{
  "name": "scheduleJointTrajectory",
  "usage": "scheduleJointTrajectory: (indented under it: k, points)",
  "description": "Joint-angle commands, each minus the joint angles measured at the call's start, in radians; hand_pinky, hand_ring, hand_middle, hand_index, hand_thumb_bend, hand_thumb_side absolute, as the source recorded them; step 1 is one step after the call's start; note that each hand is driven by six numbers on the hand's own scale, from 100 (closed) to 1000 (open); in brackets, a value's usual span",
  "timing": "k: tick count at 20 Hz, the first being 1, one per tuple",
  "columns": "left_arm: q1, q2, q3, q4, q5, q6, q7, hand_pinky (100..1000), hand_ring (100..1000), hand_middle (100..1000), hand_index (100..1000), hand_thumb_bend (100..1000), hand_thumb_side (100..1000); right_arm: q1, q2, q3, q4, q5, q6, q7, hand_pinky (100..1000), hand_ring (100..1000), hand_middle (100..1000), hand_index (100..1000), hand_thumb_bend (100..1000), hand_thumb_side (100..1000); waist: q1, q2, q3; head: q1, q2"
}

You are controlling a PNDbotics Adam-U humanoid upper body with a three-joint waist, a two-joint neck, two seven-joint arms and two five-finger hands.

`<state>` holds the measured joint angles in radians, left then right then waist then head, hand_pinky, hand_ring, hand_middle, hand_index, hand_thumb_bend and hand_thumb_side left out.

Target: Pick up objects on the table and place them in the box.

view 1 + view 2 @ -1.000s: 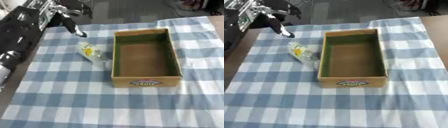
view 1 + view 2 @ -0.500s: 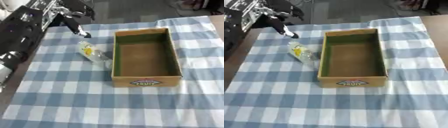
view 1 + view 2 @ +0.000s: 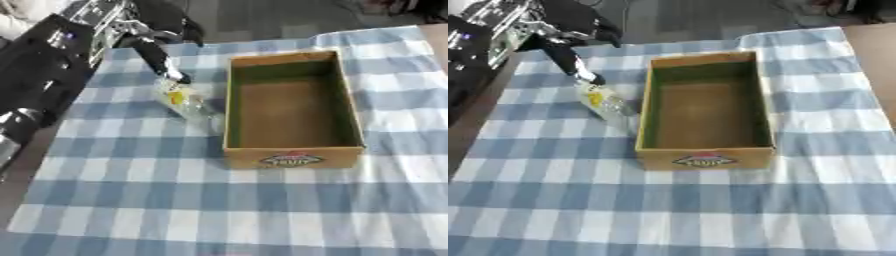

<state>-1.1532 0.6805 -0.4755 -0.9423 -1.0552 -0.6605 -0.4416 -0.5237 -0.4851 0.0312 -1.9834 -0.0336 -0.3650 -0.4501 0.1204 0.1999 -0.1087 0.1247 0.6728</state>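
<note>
Shifted since earlier, the left robot hand (image 3: 156,50) touches the clear plastic bottle (image 3: 185,100) with straight fingers.

Bottle (image 3: 185,99) on tablecloth (image 3: 175,200), just left of box (image 3: 293,107).

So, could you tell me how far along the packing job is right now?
Nothing looks packed yet: the box shows only its bare floor. The left hand reaches down, fingertips at the far end of the bottle, which lies on the cloth beside the box, not yet lifted. Grasping it, lifting it and placing it inside remain.
</note>
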Motion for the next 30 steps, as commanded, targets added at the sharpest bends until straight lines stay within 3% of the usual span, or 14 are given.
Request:
scheduleJointTrajectory:
  k: [1,16,19,24,30]
  points:
    - [-0.009,0.042,-0.009,-0.031,0.021,-0.246,-0.234,951,964,1000,981,1000,908,-0.007,-0.024,-0.007,-0.017,0.000,0.003,-0.001,527,490,548,779,100,969,-0.004,-0.024,0.004,-0.006,0.004]
    - [0.017,0.097,-0.041,-0.092,0.060,-0.246,-0.257,941,961,1000,977,1000,847,0.016,-0.053,-0.009,-0.017,0.009,0.010,-0.004,527,491,550,778,100,968,0.018,-0.048,0.031,-0.024,0.026]
    - [0.032,0.105,-0.045,-0.098,0.062,-0.246,-0.264,939,958,1000,977,1000,840,0.017,-0.054,-0.014,-0.017,0.010,0.009,-0.012,527,492,551,779,100,967,0.019,-0.050,0.032,-0.024,0.004]
    - [0.060,0.110,-0.052,-0.084,0.063,-0.246,-0.277,935,952,1000,983,1000,827,0.012,-0.049,-0.020,-0.017,0.012,0.009,-0.030,525,489,548,776,100,964,0.017,-0.047,0.025,-0.019,-0.070]
    - [0.083,0.096,-0.048,-0.044,0.034,-0.246,-0.294,933,944,1000,988,1000,816,0.006,-0.042,-0.020,-0.017,0.014,0.010,-0.039,525,488,546,774,100,963,0.014,-0.044,0.017,-0.003,-0.089]
